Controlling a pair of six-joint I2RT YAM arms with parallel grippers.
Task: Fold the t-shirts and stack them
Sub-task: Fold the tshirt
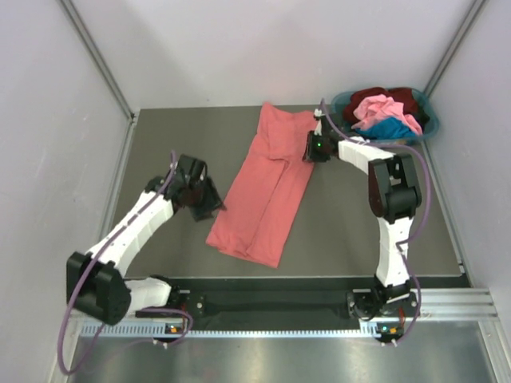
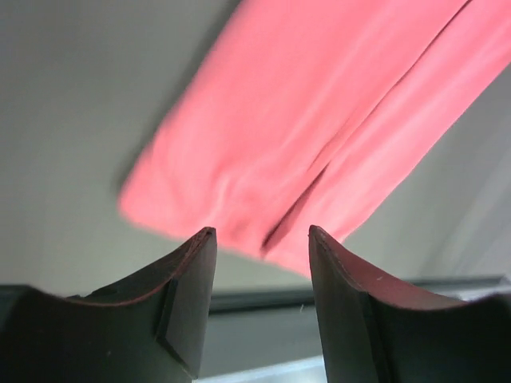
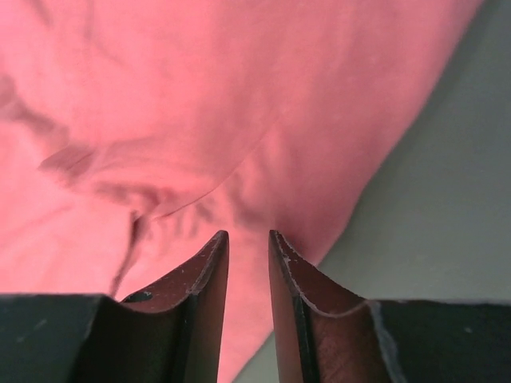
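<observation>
Left gripper (image 2: pixel 262 234): jaws are wide apart with nothing between them. It's hanging off the cloth, with the near end of the red shirt (image 1: pixel 267 187) ahead of the fingertips in the wrist view, which is a bit blurry. From the top camera it sits just beside the shirt's left edge, down toward the near end. It isn't touching the cloth.

Right gripper (image 3: pixel 247 233): jaws are close together with only a thin gap left. I can see red cloth through the gap but nothing clearly pinched, so can't say it has a hold on anything. Its fingers (image 3: pixel 204 275) are right over the shirt near its right edge, with a seam and some wrinkles off to the left and bare table (image 1: pixel 160 144) to the right. Seen from above, this gripper is at the far right side of the shirt.

The red shirt is lying flat on the table as a long strip, folded in lengthwise, running diagonally from far-middle toward the near left.

In the far right corner there's a basket (image 1: pixel 432 120) holding a pink shirt (image 1: pixel 383 108), a maroon shirt (image 1: pixel 407 97) and a blue shirt (image 1: pixel 387 129), all bunched up together.
</observation>
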